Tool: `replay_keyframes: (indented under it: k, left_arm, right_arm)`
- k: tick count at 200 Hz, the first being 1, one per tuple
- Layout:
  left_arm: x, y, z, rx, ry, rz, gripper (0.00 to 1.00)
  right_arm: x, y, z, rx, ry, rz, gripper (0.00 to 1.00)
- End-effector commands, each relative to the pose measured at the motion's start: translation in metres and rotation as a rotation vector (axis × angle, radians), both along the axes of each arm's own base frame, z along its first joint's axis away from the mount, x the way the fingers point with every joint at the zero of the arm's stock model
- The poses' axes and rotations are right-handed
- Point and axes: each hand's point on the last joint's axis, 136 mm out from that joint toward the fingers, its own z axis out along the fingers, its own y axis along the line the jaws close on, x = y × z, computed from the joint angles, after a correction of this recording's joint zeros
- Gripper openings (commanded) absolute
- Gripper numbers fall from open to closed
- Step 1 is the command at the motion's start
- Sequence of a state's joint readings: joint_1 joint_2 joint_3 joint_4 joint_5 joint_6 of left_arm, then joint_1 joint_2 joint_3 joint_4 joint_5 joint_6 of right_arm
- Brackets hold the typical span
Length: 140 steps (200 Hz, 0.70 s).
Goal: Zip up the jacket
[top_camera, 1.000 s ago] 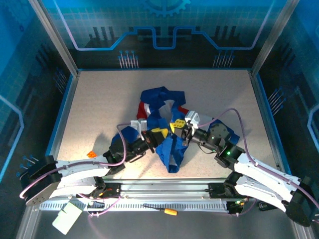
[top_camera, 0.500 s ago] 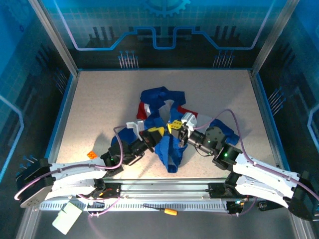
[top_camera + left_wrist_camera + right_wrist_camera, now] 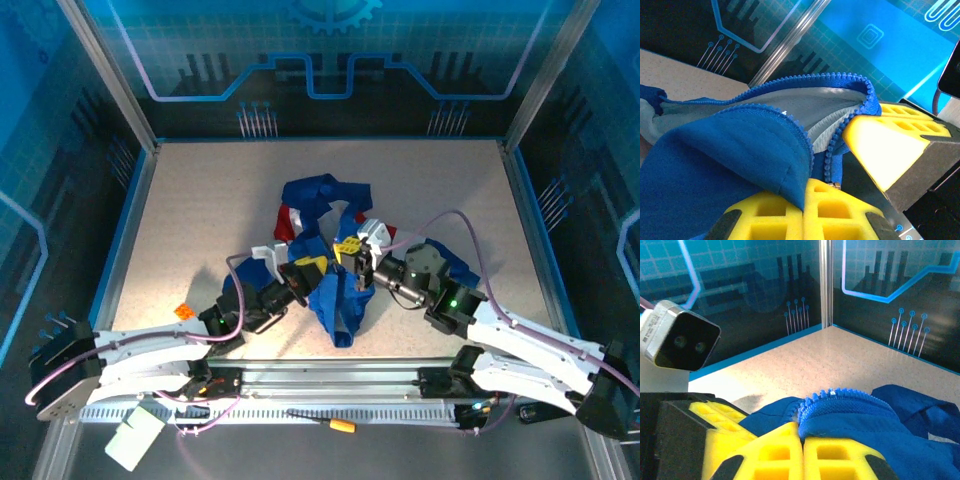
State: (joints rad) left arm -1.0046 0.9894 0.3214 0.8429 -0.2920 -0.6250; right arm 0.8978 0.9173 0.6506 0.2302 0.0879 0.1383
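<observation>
Both zipper edges of the jacket point(image 3: 340, 300) pinched.
The left end effector point(image 3: 320, 266) and right end effector point(image 3: 345, 250) each clamp one toothed edge; the jacket lies bunched on the worktop point(image 3: 200, 200) between and below them.

Top view: high, behind arm bases point(image 3: 205, 375), looks down on whole tabletop point(image 3: 200, 200). Left wrist view: very close, over left claw point(image 3: 804, 192), faces right claw point(image 3: 885, 145). Right wrist view: equally close, faces enclosure corner point(image 3: 825, 285). All three share jacket point(image 3: 338, 295) zipper edge.

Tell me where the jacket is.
In the top view, the jacket lies crumpled mid-table, its zipper edges pinched by the left gripper and right gripper.
</observation>
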Motion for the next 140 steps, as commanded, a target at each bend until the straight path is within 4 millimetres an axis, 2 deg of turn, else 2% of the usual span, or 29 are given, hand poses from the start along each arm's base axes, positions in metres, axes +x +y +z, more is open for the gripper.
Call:
replay_keyframes:
  k: [1, 44, 92, 140]
  left_arm:
    - [-0.005, 0.01, 0.008, 0.011, -0.031, 0.013, 0.0]
    - [-0.008, 0.024, 0.008, 0.031, -0.019, 0.014, 0.0]
    - [-0.006, 0.024, 0.004, 0.037, 0.007, -0.029, 0.0]
    - [-0.001, 0.02, 0.018, 0.029, -0.007, -0.079, 0.0]
  right_arm:
    - [-0.001, 0.0, 0.007, -0.041, 0.031, -0.013, 0.0]
    - [0.007, -0.004, -0.002, -0.098, 0.117, -0.069, 0.0]
    - [0.01, -0.004, 0.002, -0.071, 0.141, -0.074, 0.0]
    - [0.009, -0.007, 0.004, -0.002, 0.177, -0.062, 0.0]
